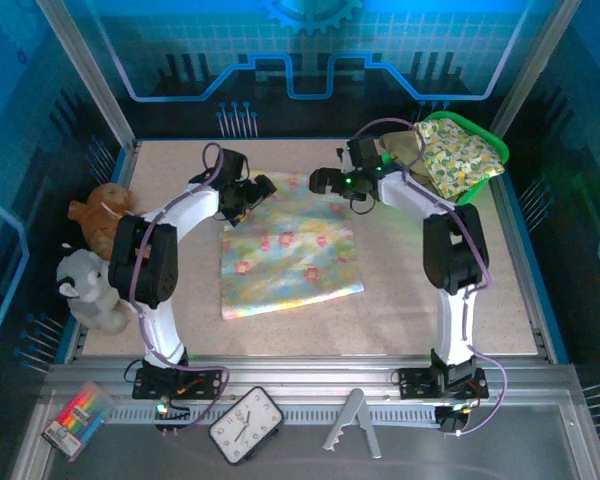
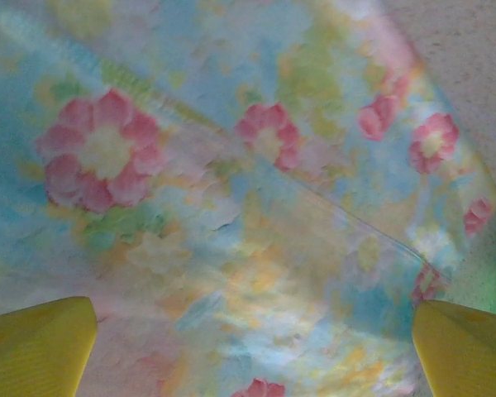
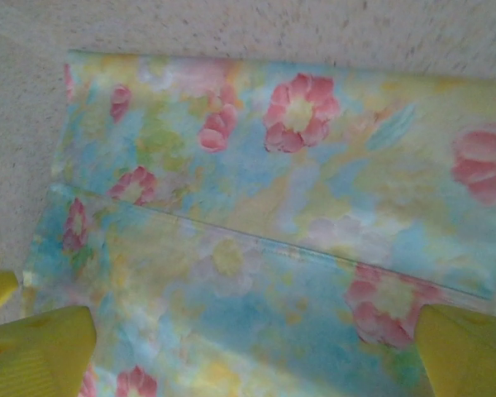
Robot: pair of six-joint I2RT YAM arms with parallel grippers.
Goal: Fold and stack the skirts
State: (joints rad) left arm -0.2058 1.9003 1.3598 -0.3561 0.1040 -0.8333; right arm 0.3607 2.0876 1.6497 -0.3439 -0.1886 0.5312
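Note:
A pastel skirt with pink flowers lies flat and folded in the middle of the table. My left gripper hovers over its far left corner and my right gripper over its far right corner. In the left wrist view the skirt lies under my open left gripper, with nothing between the yellow fingers. The right wrist view looks down on the skirt, its fold edge running across, below my open right gripper. A yellow-green floral skirt and an olive skirt lie in the basket.
The green basket stands at the far right corner. A brown plush toy and a grey one sit at the left edge. A clock, a crayon box and a metal stand lie on the near ledge.

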